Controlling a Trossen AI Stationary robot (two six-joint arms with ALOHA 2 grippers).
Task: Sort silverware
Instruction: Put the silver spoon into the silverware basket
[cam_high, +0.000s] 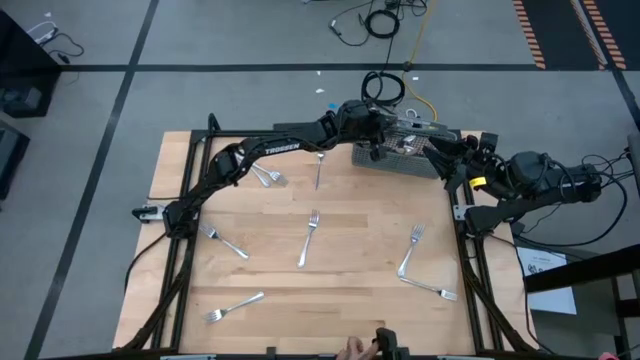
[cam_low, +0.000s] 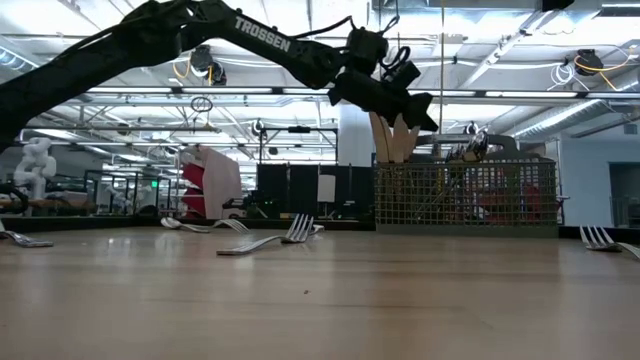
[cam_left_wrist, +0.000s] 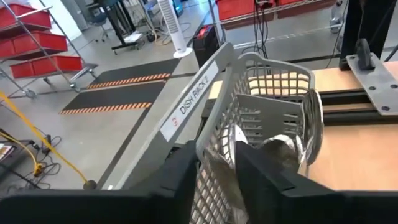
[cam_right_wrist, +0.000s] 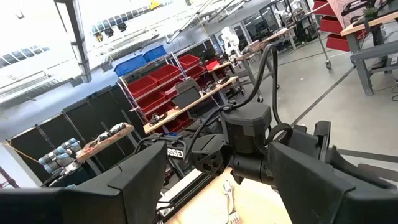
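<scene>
Your silverware (cam_high: 309, 238) lies scattered across the table (cam_high: 350, 300): the middle fork runs near-to-far, tines far; others lie slanted. The left gripper (cam_left_wrist: 217, 177), jaws parted around a shiny piece, hangs over the grey caddy (cam_high: 400, 152) at the far edge; a spoon bowl (cam_left_wrist: 280, 152) sits inside. The rack label reads "DISH RACK 2"; the arm reads "TROSSEN". The right gripper (cam_right_wrist: 217, 177) waits open at the far right.

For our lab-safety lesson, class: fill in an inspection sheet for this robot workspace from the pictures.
Surface: wooden table, bare between items.
Job's things: forks scattered on the table; grey caddy at the far edge.
Clutter: nothing seen.
Grippers: left gripper over the caddy, fingers apart, a shiny piece between them; right gripper open, waiting by the caddy's right.
Cables: coiled cables on the floor beyond.
Surroundings: red bins on shelves.
</scene>
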